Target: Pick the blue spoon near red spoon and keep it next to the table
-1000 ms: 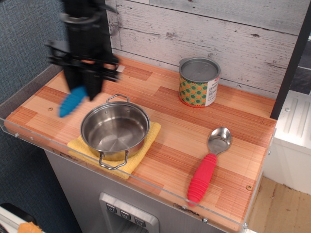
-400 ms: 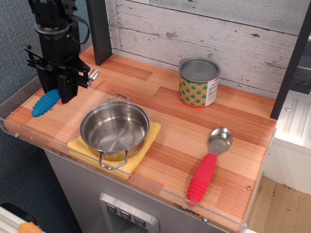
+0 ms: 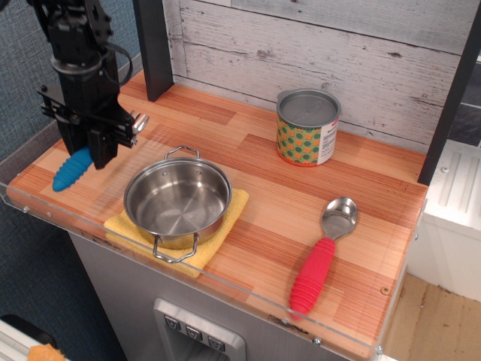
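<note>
The blue spoon (image 3: pixel 71 171) shows its ribbed blue handle at the far left of the table (image 3: pixel 263 195), sticking out down-left from under my gripper. Its metal head peeks out to the right of the fingers. My black gripper (image 3: pixel 89 154) stands upright over it and is shut on the blue spoon, low at the table's left edge. Whether the handle rests on the wood I cannot tell. The red spoon (image 3: pixel 322 257) lies at the front right, bowl toward the back, far from the gripper.
A steel pot (image 3: pixel 177 200) sits on a yellow cloth (image 3: pixel 218 241) just right of the gripper. A patterned tin can (image 3: pixel 307 128) stands at the back. A dark post (image 3: pixel 152 45) rises at the back left. A clear plastic rim (image 3: pixel 45 210) runs along the edges.
The gripper has carried the blue spoon leftward from beside the pot to the table's left edge. Since 0.4 s ago it has sunk slightly lower.
</note>
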Controlling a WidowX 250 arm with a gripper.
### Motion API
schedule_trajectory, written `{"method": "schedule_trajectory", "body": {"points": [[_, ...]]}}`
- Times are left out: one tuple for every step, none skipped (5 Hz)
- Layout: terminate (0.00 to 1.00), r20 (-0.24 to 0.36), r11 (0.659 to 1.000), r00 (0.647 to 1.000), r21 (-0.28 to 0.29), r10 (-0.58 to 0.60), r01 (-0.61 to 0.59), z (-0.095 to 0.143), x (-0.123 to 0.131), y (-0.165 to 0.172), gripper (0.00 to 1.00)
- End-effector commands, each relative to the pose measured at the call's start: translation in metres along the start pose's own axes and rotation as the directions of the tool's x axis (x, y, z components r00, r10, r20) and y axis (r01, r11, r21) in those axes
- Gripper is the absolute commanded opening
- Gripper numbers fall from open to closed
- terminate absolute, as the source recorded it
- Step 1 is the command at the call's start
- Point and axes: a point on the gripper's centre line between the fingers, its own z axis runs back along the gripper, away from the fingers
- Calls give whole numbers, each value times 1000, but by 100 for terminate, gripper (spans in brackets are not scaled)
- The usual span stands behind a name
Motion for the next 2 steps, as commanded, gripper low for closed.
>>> {"method": "schedule_trajectory", "body": {"points": [[0, 45, 1000, 999, 14, 18, -18, -7, 8, 0, 0], [0, 48, 999, 998, 19, 29, -30, -12, 6, -1, 0]]}}
